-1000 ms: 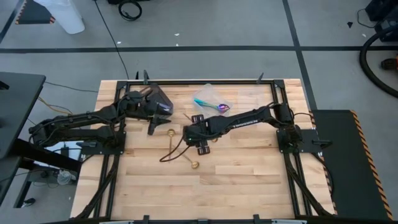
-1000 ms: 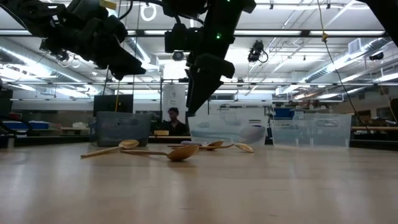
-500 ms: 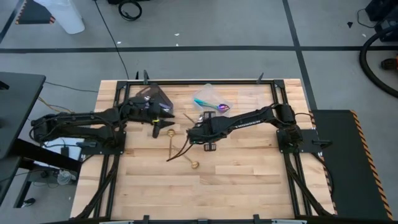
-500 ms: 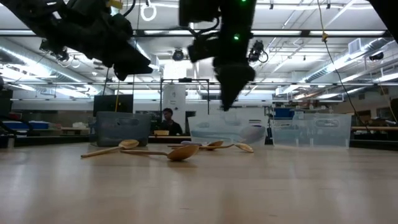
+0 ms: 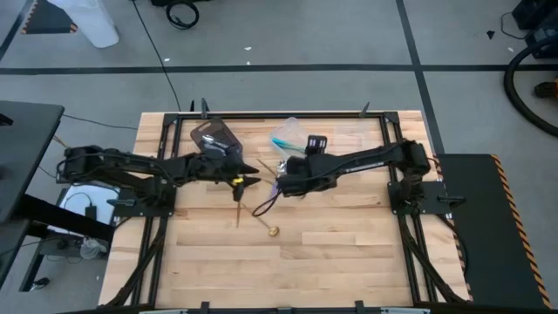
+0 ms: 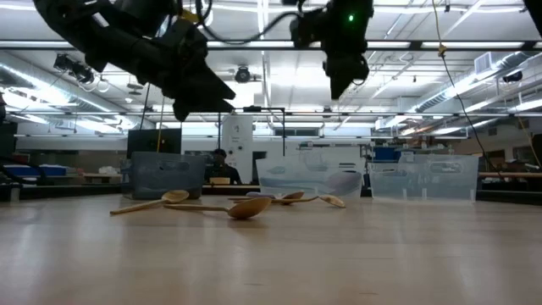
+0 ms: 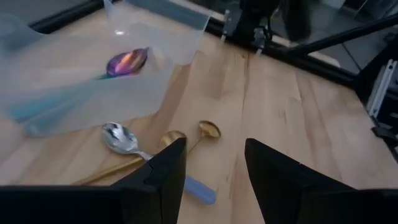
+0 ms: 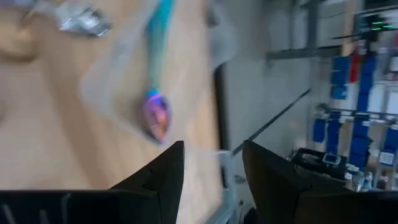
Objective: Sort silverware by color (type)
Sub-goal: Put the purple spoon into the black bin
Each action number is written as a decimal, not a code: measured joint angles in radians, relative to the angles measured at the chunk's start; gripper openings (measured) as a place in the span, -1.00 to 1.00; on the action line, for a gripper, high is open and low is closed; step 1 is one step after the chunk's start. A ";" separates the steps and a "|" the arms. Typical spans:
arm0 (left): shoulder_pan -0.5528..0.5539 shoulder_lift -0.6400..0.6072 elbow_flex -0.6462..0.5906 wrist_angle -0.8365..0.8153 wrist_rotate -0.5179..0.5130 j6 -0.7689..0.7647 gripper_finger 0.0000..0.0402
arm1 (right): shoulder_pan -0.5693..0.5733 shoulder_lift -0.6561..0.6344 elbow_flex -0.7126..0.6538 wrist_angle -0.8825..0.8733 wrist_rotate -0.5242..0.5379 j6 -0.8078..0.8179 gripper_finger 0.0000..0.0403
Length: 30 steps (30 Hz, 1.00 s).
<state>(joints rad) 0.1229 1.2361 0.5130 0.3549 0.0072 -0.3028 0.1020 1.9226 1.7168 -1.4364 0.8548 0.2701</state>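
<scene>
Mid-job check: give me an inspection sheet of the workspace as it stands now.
Surface: wooden table, bare over most of it.
Job's things: gold spoons loose at centre; silver spoon beside them; iridescent spoon in the clear tub.
Also for the job: dark tub at the back left.
Grippers: left gripper open above the gold spoons; right gripper open by the clear tub.
Cables: black loop hanging from the right gripper; others along the table's sides.
Surroundings: a person far behind the table.

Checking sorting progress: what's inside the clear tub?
The clear tub holds an iridescent spoon with a teal handle; the tub's cloudy wall hides whether more lie there.
</scene>
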 joint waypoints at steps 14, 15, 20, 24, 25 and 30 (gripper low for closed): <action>-0.126 0.273 0.129 -0.010 -0.188 -0.094 -0.14 | -0.021 -0.214 0.000 0.031 0.326 0.232 -0.16; -0.128 0.293 0.142 -0.014 -0.189 -0.109 -0.14 | -0.022 -0.228 0.000 0.030 0.351 0.260 -0.16; -0.149 0.389 0.217 -0.093 -0.190 -0.156 -0.14 | -0.029 -0.285 -0.024 0.028 0.460 0.395 -0.16; -0.168 0.461 0.284 -0.169 -0.195 -0.180 -0.14 | -0.032 -0.322 -0.113 0.033 0.526 0.487 -0.16; -0.170 0.471 0.295 -0.202 -0.195 -0.185 -0.14 | -0.034 -0.329 -0.137 0.038 0.550 0.492 -0.16; -0.171 0.536 0.366 -0.244 -0.199 -0.228 -0.14 | -0.054 -0.370 -0.205 0.038 0.578 0.496 -0.16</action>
<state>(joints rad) -0.0485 1.7724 0.8786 0.1106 -0.1915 -0.5305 0.0480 1.5523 1.5118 -1.3982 1.4329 0.7662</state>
